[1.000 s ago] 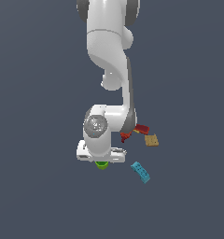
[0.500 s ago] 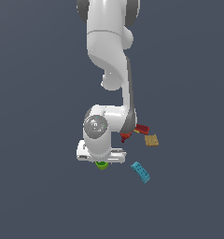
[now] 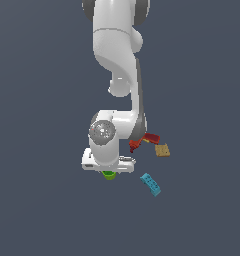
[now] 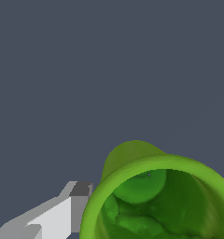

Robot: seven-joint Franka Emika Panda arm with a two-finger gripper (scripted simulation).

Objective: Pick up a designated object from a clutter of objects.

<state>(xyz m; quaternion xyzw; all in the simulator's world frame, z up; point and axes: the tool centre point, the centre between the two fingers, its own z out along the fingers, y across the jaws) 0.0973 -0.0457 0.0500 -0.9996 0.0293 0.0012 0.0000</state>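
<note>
Green cup [image 4: 156, 200] under gripper [image 3: 108, 173], one finger [image 4: 79, 205] beside rim, grip state unclear

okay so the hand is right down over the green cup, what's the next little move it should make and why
Probably close the gripper on the green cup. In the wrist view the cup's rim fills the lower right of the frame with one finger right beside its wall, and in the exterior view the hand sits directly over the cup, away from the red toy and blue block. Whether it is already gripped cannot be told.

Dark grey floor [image 3: 42, 200] w/ green cup [image 3: 109, 175], red drill toy [image 3: 144, 140], tan cracker [image 3: 162, 150], blue block [image 3: 150, 184].
</note>
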